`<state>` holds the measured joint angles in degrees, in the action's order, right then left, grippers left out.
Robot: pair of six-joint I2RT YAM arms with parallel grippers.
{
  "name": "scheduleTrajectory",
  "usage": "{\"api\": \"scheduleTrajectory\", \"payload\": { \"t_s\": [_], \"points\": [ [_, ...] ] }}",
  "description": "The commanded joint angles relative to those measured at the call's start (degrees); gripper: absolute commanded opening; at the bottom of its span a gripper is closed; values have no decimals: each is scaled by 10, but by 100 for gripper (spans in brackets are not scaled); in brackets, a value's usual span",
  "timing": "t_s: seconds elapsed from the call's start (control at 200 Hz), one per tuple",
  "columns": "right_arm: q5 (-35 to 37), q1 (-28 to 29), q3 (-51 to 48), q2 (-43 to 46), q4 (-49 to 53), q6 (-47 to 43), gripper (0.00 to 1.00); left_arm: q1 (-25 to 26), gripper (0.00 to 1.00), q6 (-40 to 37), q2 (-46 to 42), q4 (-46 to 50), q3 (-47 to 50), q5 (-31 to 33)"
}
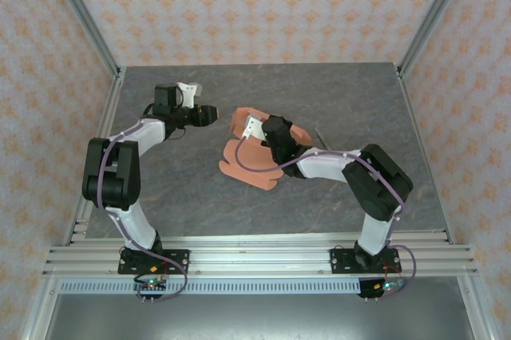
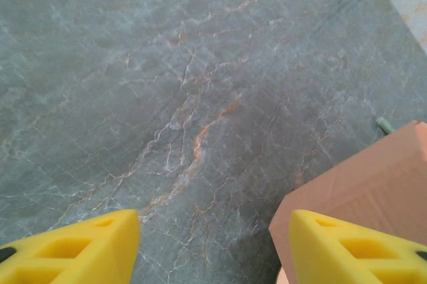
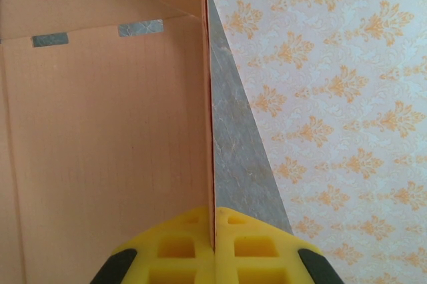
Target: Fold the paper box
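Position: paper box [image 1: 239, 163] near the middle of the table [image 1: 160, 204], salmon-orange card, partly unfolded. Lobed flaps flat on the grey marbled surface, one panel raised upright.

Over the far part of the sheet, right gripper [image 1: 257, 128]. Seen from the right wrist: gripper [image 3: 213, 247] closed on the edge of the upright panel [image 3: 100, 131], thin card pinched between the yellow fingers [image 3: 173, 254]. Two small slots [image 3: 141, 28] along the fold line, grey showing through them.

Just left of the box and apart from it, left gripper [image 1: 209, 114], pointing toward it. Seen from the left wrist: gripper [image 2: 213, 257] spread wide, nothing between the fingers, bare table [image 2: 167, 84] below. Corner of the box [image 2: 373, 177] beside one finger [image 2: 353, 247]; contact not discernible.
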<state>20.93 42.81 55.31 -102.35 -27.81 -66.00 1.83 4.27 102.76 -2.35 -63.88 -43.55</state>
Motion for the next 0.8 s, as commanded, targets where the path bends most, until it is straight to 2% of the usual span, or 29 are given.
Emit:
{"api": "scheduleTrajectory", "payload": {
  "t_s": [0.0,0.18,0.38,0.796],
  "points": [
    [-2,-2,17,20,0,11,0,27,62,-34,18,76,-42,-4],
    [-3,-2,21,21,6,10,0,45,62,-75,45,130,-78,-71],
    [-5,-2,31,16,10,6,0,62,62,-136,43,183,-91,-111],
    [-30,-2,38,15,34,-9,0,81,60,-166,77,219,-139,-129]
  ]
}}
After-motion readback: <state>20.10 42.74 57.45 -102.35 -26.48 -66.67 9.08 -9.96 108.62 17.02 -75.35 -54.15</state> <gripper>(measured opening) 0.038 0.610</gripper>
